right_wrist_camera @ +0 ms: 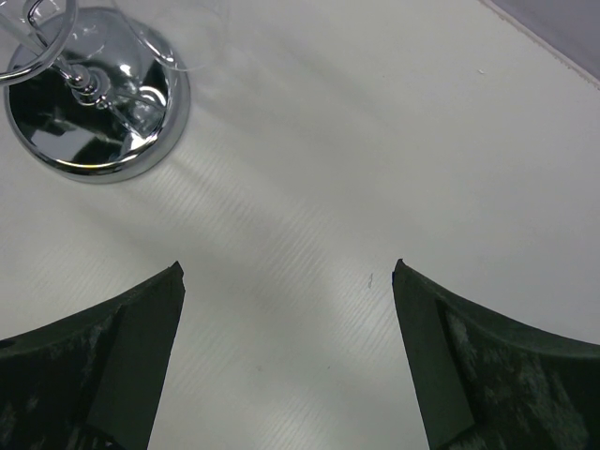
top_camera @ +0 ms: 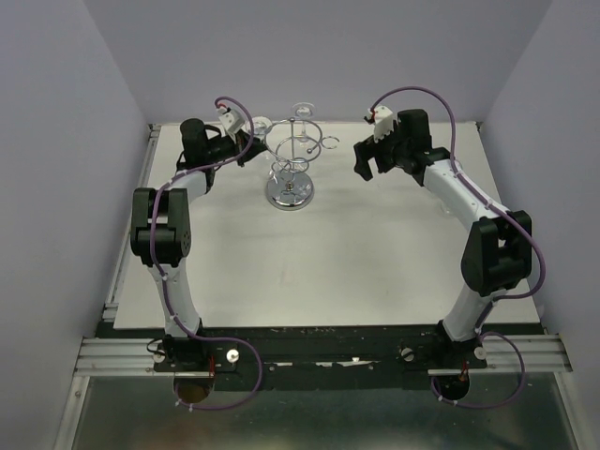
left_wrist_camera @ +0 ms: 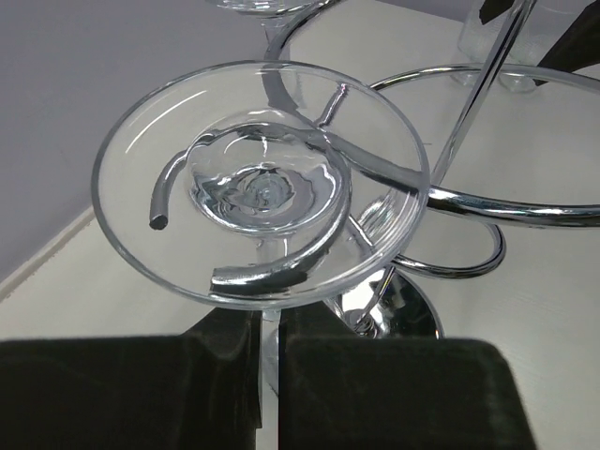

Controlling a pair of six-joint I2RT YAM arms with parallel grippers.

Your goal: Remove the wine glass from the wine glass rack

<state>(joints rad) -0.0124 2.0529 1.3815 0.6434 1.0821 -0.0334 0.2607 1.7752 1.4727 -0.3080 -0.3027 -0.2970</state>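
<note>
Chrome wine glass rack [left_wrist_camera: 506, 203] held the wine glass [left_wrist_camera: 262, 187] foot-up at its 9 o'clock side, stem vertical; the left gripper [left_wrist_camera: 270, 384] seemed clamped on that stem. The right gripper [right_wrist_camera: 288, 281] gaped at 3 o'clock, farther off.

No text, label, brand, number or sign can be read in any view. The small white-and-red fitting on the left arm's wrist [top_camera: 228, 113] and the matching white-and-red fitting on the right arm's wrist [top_camera: 380, 118] show in the top view only, and are too small to tell whether they carry any marking.
</note>
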